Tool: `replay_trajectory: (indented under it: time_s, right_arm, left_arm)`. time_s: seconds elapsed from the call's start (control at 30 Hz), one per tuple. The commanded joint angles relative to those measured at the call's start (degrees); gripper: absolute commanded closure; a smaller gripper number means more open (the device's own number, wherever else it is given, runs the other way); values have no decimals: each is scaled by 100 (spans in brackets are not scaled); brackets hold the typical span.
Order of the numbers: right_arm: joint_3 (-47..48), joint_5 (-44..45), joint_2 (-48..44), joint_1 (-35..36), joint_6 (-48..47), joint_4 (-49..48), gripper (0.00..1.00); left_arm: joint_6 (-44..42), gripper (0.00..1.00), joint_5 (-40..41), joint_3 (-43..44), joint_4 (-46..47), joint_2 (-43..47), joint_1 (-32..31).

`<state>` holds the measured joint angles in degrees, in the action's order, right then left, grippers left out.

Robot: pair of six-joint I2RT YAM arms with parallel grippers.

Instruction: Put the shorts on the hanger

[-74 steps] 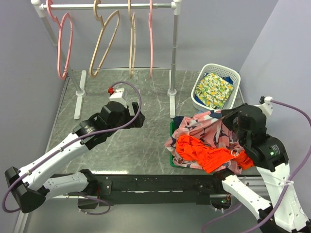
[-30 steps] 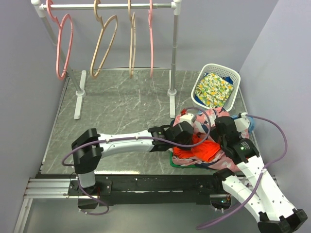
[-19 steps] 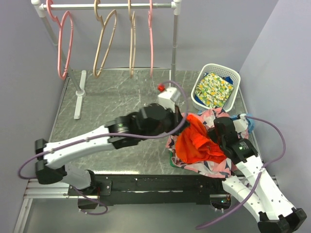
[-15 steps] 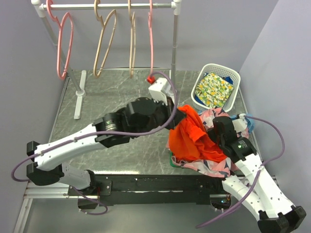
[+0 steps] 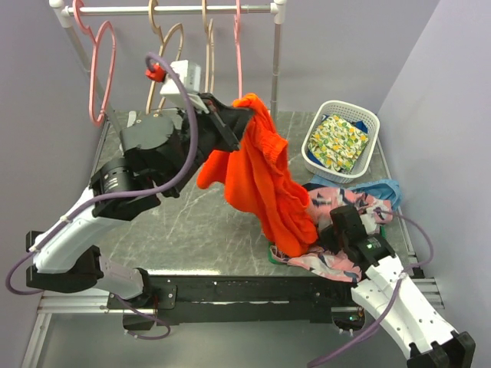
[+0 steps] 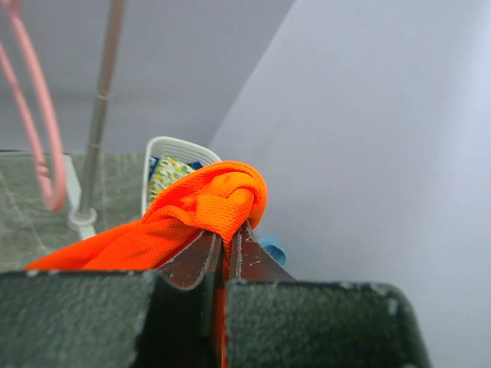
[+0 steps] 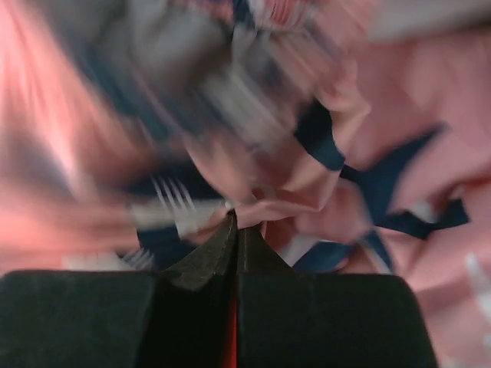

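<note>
While the left fingers (image 6: 238,245) are clamped on one bunched fold of the shorts (image 5: 259,172), the garment hangs high above the bench (image 5: 192,222). Its lower end trails down to the patterned garment (image 5: 337,203) at the front edge.

Hazards:
- A single pinch on soft fabric may slip under the hanging weight.
- The trailing end may snag and drag the pile.
- The shorts are bunched, not spread, so draping them over a thin bar is likely to fail.

The right fingers (image 7: 229,239) are pressed together over the pile. A thin orange sliver shows between them, but blur prevents confirming a pinch.

The pink hanger (image 5: 238,61) hangs edge-on just above the shorts and is free to swing. Tan hangers (image 5: 165,69) crowd it on the left, and the rack post (image 5: 275,84) stands close on the right. The basket (image 5: 367,115) with floral cloth (image 5: 339,142) sits well apart.
</note>
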<state>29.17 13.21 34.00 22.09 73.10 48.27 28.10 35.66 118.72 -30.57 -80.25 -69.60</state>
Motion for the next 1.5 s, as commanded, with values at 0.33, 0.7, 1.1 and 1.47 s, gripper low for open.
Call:
replay_trajectory:
  time_s: [0.33,0.7,1.1,1.47]
  right_arm:
    - [870,-601,502,-20,-462,253,52]
    - [2399,-2287,608,-11,-1158,25,26]
    - [3526,-1119,1291,296,-1350,-676,27]
    - [3132,50,3253,2282,-1325,-2258,25]
  left_arm:
    - [-928,99,925,266,718,896,17]
    - [-1280,99,1092,231,1061,1108,17]
    - [-1438,99,1285,100,1070,1116,17]
    - [-1273,99,1584,-225,579,1239,17]
